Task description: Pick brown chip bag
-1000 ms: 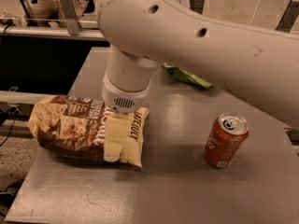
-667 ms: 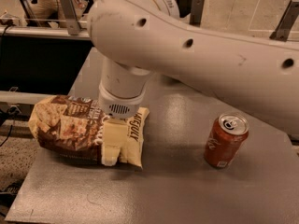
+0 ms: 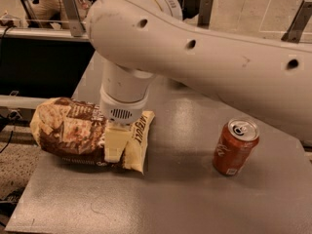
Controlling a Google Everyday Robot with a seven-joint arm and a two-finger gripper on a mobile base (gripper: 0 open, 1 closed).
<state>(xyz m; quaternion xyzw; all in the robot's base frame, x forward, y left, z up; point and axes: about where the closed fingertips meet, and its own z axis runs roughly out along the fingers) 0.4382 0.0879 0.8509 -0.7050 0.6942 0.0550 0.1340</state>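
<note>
if you start at the near edge, it's just grey table point(image 3: 195, 204), speckly surface. a bit further in, around 9 o'clock from the middle, the bag point(image 3: 63, 130) lies on its side, brown and cream, all crinkled, its long way running left to right. the gripper point(image 3: 116, 147) is down on the bag's right end, coming in straight from above and touching it. honestly can't tell whether it's clamped on the bag or just resting there. over at 3 o'clock from the bag, well apart, a red can point(image 3: 235, 146) stands upright. behind all that the fat white arm point(image 3: 209, 57) sweeps from 3 o'clock up to about 11, blocking most of the far table.
</note>
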